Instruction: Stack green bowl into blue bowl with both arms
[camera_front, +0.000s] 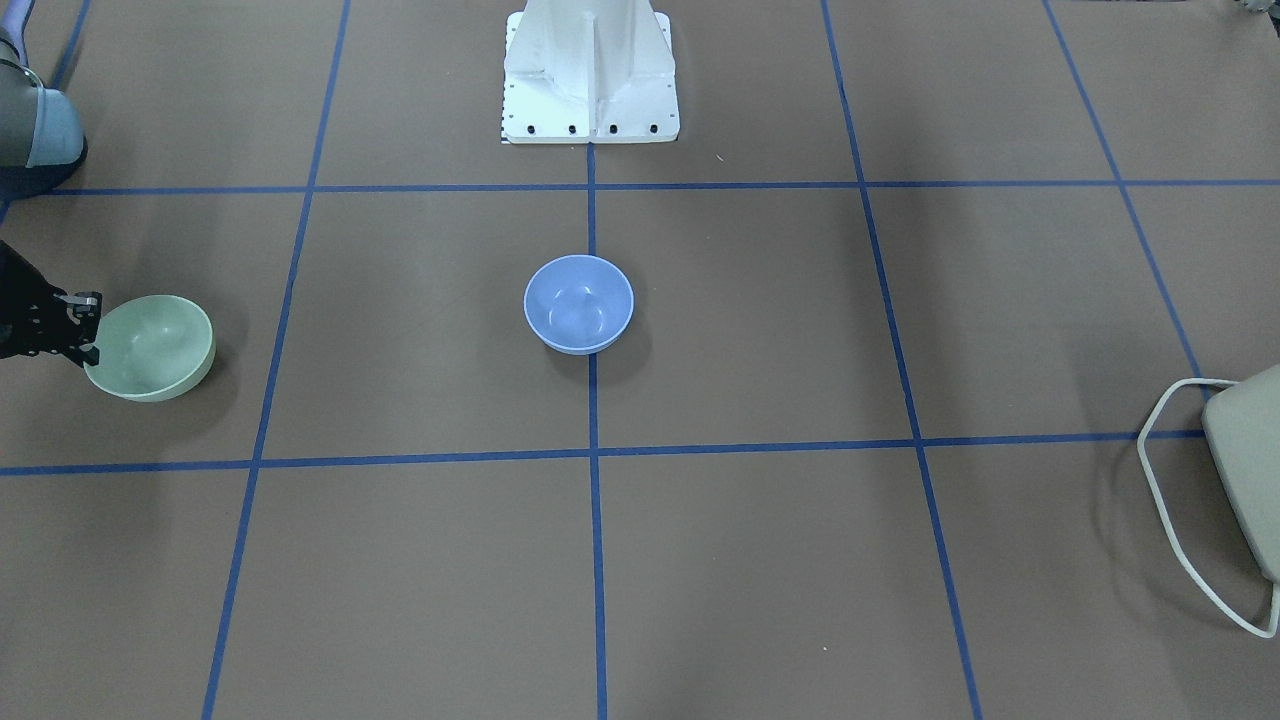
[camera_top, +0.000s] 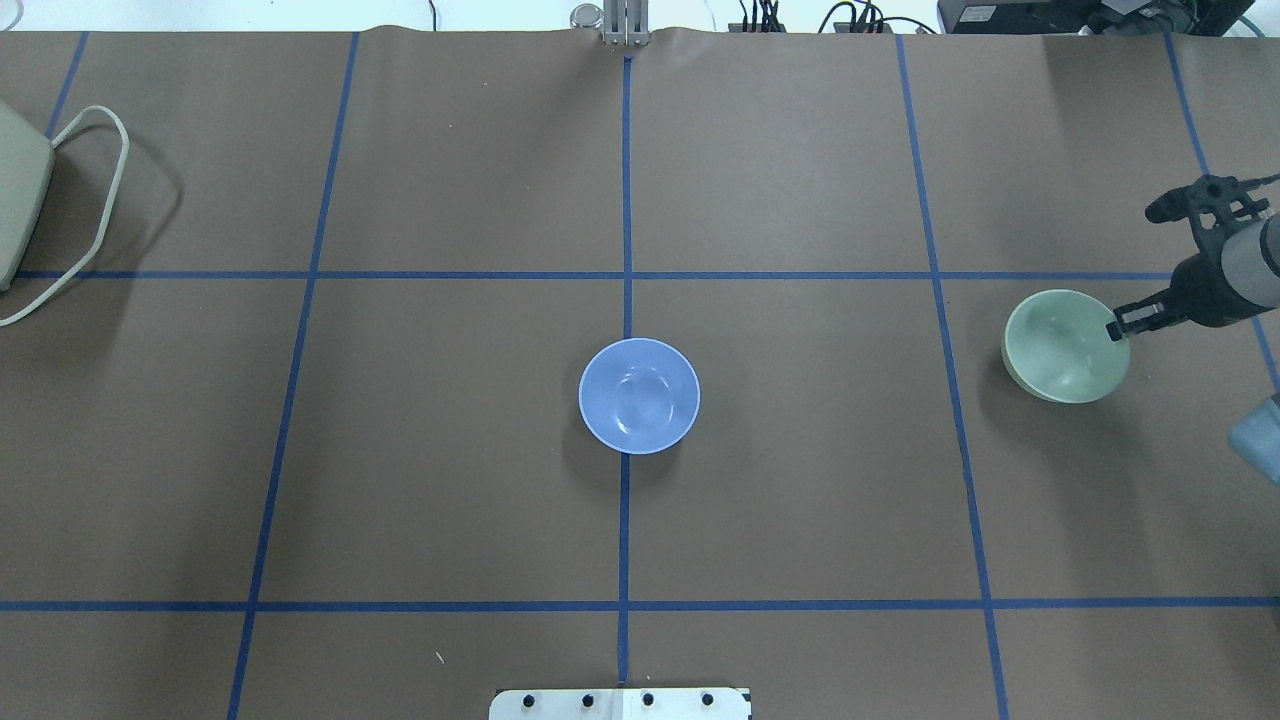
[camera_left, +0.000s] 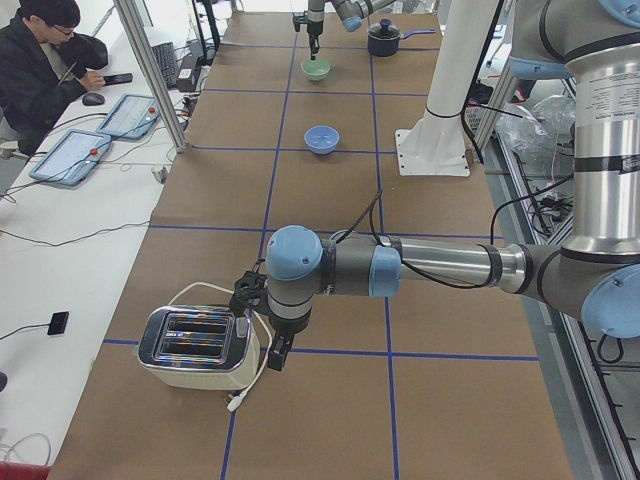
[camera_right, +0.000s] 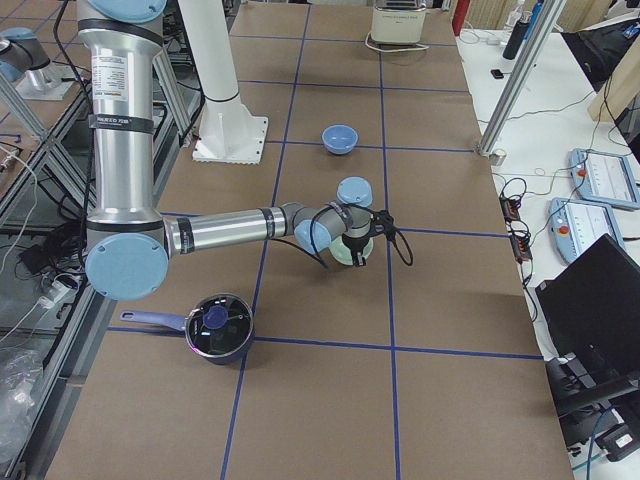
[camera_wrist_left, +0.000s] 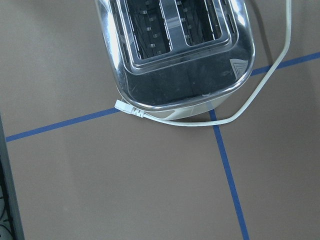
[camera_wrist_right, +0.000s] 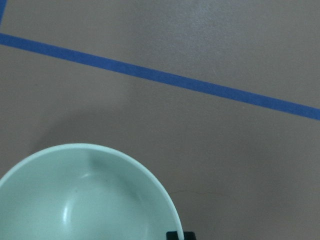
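The green bowl (camera_top: 1066, 346) is held mouth up just above the table (camera_top: 800, 500) at the right edge of the overhead view, in the middle row of the blue tape grid. My right gripper (camera_top: 1118, 327) is at its rim, on the side nearest that frame's right edge. In the right wrist view two black fingertips show at the bottom of the frame, one on each side of the lip. This gripper is nearly closed and pinches the bowl's wall.

The blue bowl (camera_top: 639, 395) stands well apart from the green one, at the centre of the overhead view, on the tape line that runs up the middle, mouth up.

In the right side view my right arm (camera_right: 230, 228) reaches low and nearly level from the light-blue elbow at the left of the frame, the wrist bent down over the green bowl. A dark lidded pot (camera_right: 218, 325) stands near that elbow.

In the left side view my left arm (camera_left: 440, 262) stretches level in from the right, wrist turned down. My left gripper (camera_left: 277, 357) hangs just beside a chrome toaster (camera_left: 197, 347) at lower left. Only that view shows it, so I cannot tell whether it is spread or closed. The left wrist view looks down on the toaster's slots, with its white cord (camera_wrist_left: 260, 95) curving across a tape line.
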